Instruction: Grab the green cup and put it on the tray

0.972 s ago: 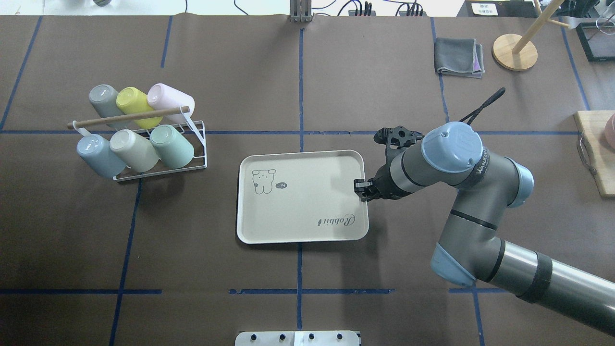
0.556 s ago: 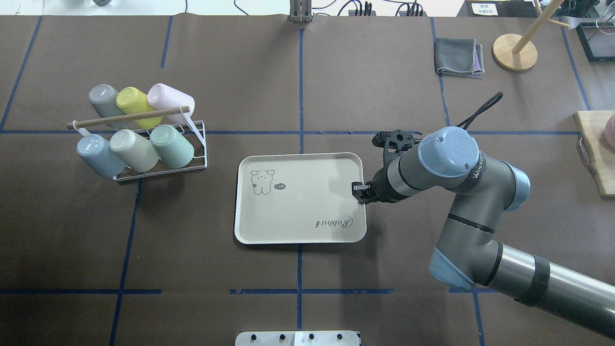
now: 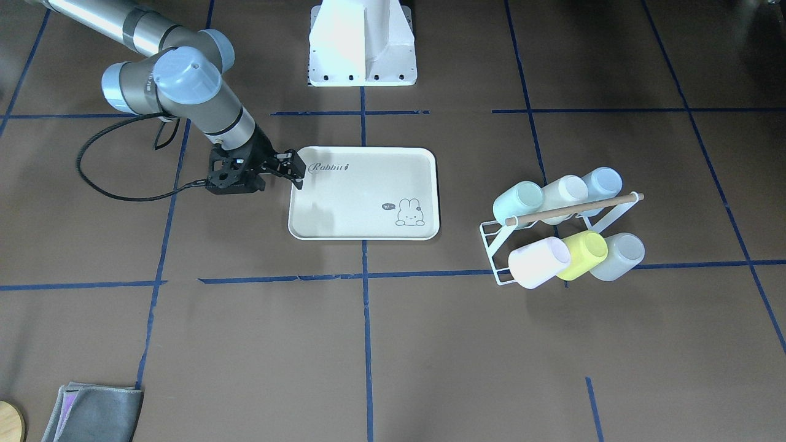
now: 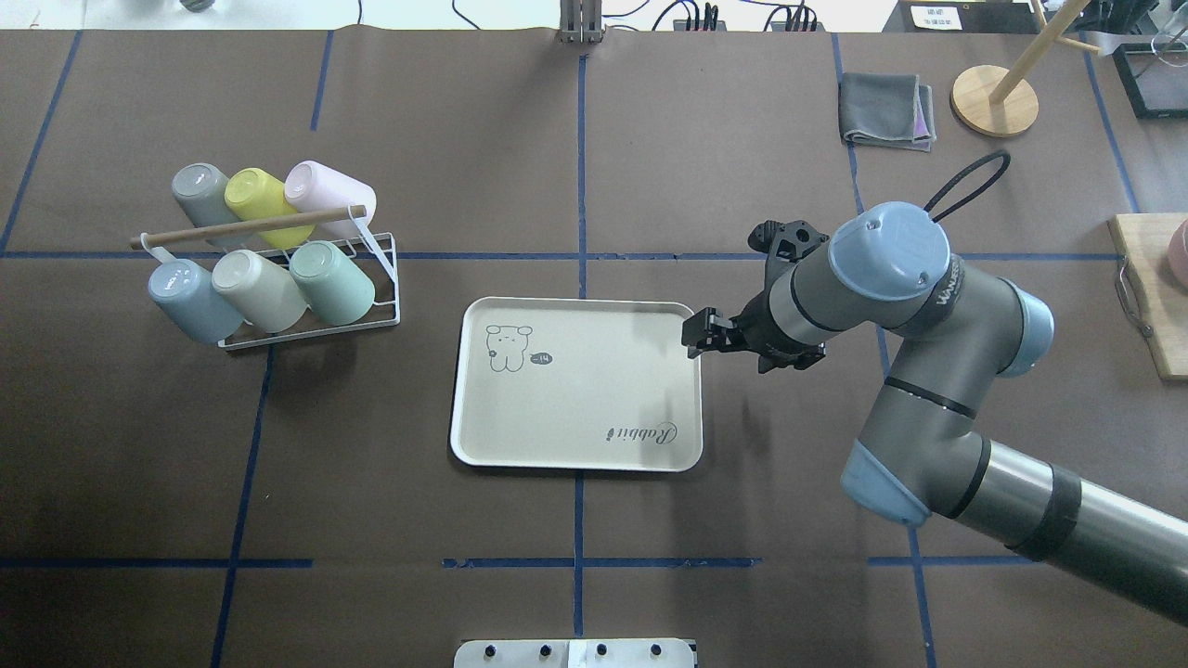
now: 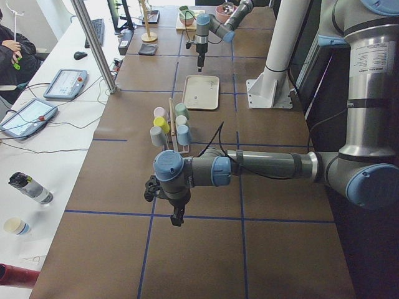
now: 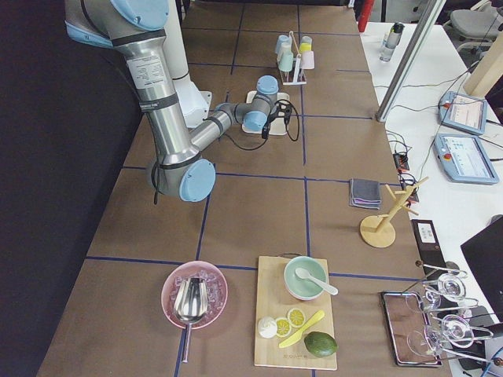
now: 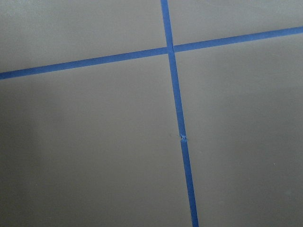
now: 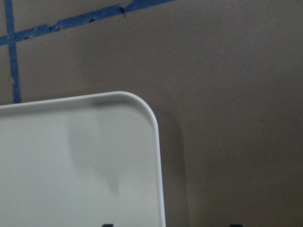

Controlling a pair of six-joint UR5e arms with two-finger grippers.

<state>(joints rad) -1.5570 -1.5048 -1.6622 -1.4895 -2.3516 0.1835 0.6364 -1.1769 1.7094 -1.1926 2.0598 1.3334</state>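
Observation:
The green cup (image 4: 331, 283) lies tilted on the white wire rack (image 4: 311, 327) at the table's left, at the end of the row nearest the tray; from the front-facing camera the green cup (image 3: 519, 201) shows its closed base. The cream tray (image 4: 594, 390) lies flat mid-table with nothing on it. My right gripper (image 4: 694, 336) hangs open just over the tray's far right corner, holding nothing; it (image 3: 299, 172) stands at the tray's (image 3: 356, 202) edge. My left gripper (image 5: 177, 218) points down over bare table far from the cups; whether it is open I cannot tell.
Several other cups share the rack: a yellow cup (image 4: 255, 193), a pink cup (image 4: 327, 190), a cream cup (image 4: 258, 289) and a blue cup (image 4: 190, 299). A grey cloth (image 4: 886, 109), a wooden stand (image 4: 994, 100) and a cutting board (image 4: 1151, 297) sit at the right.
The tray has slid a little to the left. My right gripper has come off the tray's right rim and moved toward its far right corner.

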